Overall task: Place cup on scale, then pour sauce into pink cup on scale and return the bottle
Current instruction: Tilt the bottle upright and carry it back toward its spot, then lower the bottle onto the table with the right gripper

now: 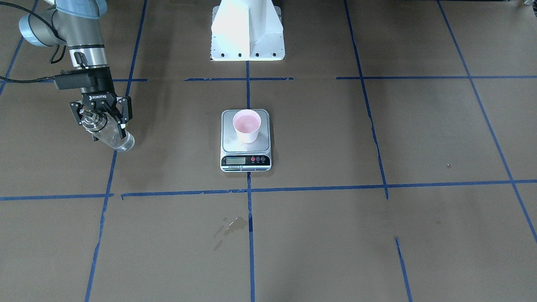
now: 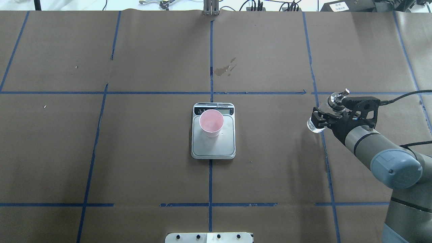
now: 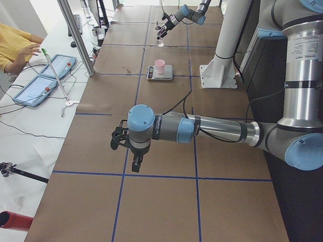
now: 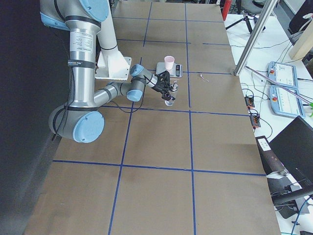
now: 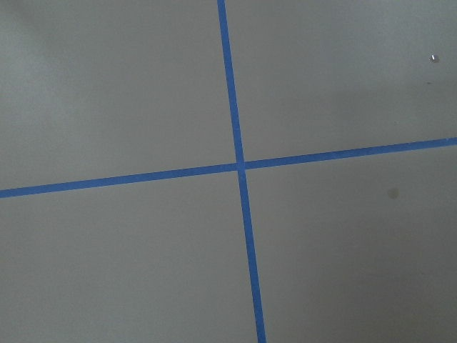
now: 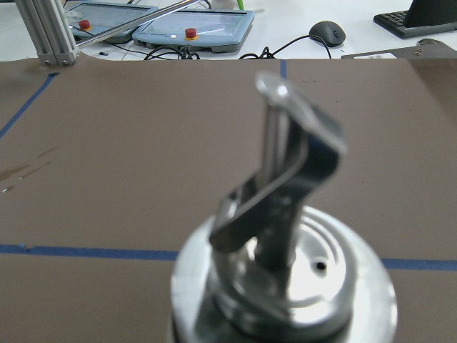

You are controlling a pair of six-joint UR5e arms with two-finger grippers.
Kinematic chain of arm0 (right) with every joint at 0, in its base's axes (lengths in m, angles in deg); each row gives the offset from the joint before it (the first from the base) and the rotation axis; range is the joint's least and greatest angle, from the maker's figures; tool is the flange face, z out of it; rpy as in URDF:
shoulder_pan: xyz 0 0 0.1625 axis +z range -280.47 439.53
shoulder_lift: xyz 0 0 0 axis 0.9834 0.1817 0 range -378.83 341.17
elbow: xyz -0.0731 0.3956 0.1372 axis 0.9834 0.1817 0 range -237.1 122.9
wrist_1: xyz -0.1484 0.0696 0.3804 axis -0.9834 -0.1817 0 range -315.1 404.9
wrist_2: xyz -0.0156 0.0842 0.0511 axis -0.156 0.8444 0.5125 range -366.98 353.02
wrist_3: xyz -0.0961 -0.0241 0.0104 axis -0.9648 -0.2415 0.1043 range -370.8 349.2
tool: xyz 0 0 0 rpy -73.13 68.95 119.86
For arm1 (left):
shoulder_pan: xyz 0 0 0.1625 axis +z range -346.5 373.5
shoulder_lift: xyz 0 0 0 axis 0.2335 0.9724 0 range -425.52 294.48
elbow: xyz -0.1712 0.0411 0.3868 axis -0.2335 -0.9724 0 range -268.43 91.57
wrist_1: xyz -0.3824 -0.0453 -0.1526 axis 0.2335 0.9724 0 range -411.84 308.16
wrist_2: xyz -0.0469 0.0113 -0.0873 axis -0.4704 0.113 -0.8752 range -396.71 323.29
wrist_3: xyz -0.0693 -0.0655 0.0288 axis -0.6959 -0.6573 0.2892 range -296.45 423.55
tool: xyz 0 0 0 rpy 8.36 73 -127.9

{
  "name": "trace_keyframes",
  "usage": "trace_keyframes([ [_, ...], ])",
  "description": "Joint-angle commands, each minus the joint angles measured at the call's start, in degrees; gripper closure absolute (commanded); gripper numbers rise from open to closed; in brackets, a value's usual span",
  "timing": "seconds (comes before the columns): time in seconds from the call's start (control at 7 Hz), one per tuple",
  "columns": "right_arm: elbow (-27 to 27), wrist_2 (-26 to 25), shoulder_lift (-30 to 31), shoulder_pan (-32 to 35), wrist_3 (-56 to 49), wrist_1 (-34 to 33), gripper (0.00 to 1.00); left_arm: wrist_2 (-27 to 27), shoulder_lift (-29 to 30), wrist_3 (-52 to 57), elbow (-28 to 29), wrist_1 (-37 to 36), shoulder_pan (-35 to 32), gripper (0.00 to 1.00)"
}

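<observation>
The pink cup (image 1: pixel 246 125) stands upright on the scale (image 1: pixel 228 144), toward its display end; they also show in the overhead view as the cup (image 2: pixel 211 122) and the scale (image 2: pixel 226 145). My right gripper (image 1: pixel 102 119) is shut on the clear glass bottle (image 1: pixel 115 138), well off to the robot's right of the scale. The bottle (image 2: pixel 313 125) is tilted, with its silver spout cap (image 2: pixel 337 98) uppermost; the cap fills the right wrist view (image 6: pixel 285 250). My left gripper (image 3: pixel 121 142) shows only in the exterior left view, far from the scale; I cannot tell whether it is open.
The white robot base (image 1: pixel 247 31) stands behind the scale. A dark stain (image 2: pixel 224 69) marks the brown paper beyond the scale. Blue tape lines cross the table. A person in yellow (image 3: pixel 15 43) and control tablets (image 3: pixel 50 70) are beside the table's far edge.
</observation>
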Motion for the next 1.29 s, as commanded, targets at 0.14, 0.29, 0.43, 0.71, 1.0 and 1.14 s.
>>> trace_keyframes([
  [0.14,1.23,-6.05,-0.07,-3.62,1.28,-0.50,1.00,0.00,-0.04,0.00,0.14,0.00,0.00,0.00],
  [0.29,1.23,-7.63,-0.07,-4.94,1.28,-0.77,1.00,0.00,-0.04,0.00,0.15,0.00,0.00,0.00],
  [0.43,1.40,-8.34,-0.07,-5.39,1.28,-0.94,1.00,0.00,-0.04,0.00,0.15,0.00,0.00,0.00],
  [0.71,1.40,-8.44,-0.15,-5.74,1.28,-2.87,0.98,0.00,-0.04,0.00,0.23,0.00,0.00,0.00],
  [1.0,1.40,-9.14,-0.16,-5.83,1.28,-3.40,0.84,0.00,-0.04,0.00,0.23,0.00,0.00,0.00],
  [1.14,1.49,-9.32,-0.33,-6.10,1.28,-3.75,0.71,0.00,-0.04,0.00,0.23,0.00,0.00,0.00],
])
